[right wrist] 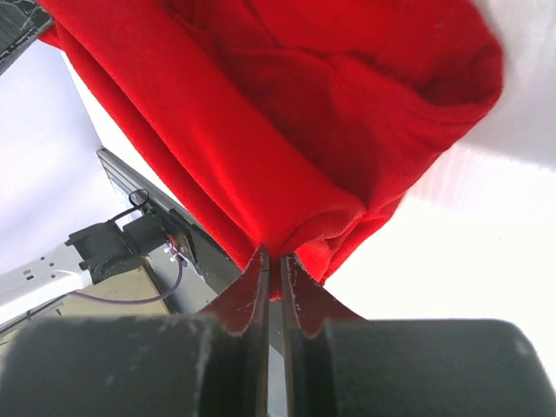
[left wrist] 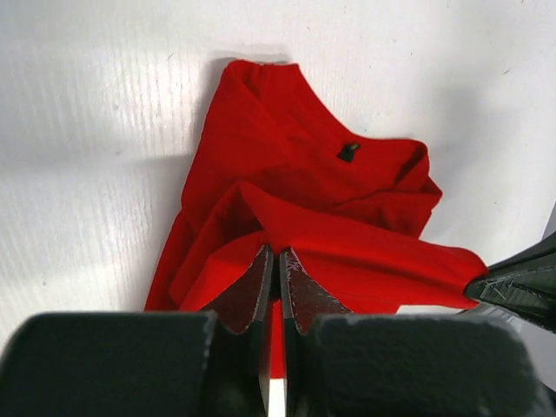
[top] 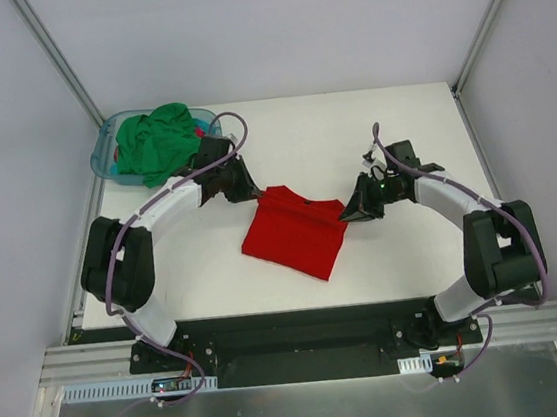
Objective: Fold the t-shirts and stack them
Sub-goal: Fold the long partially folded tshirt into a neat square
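A red t-shirt lies partly folded in the middle of the white table. My left gripper is shut on its left corner, the cloth pinched between the fingertips. My right gripper is shut on its right corner. A folded-over edge of the red t-shirt hangs lifted between the two grippers, with a small black neck label showing. A green t-shirt lies bunched in the basket at the far left.
A light blue basket stands at the table's far left corner, holding the green t-shirt and a bit of red cloth. Grey walls and metal posts enclose the table. A black base rail runs along the near edge.
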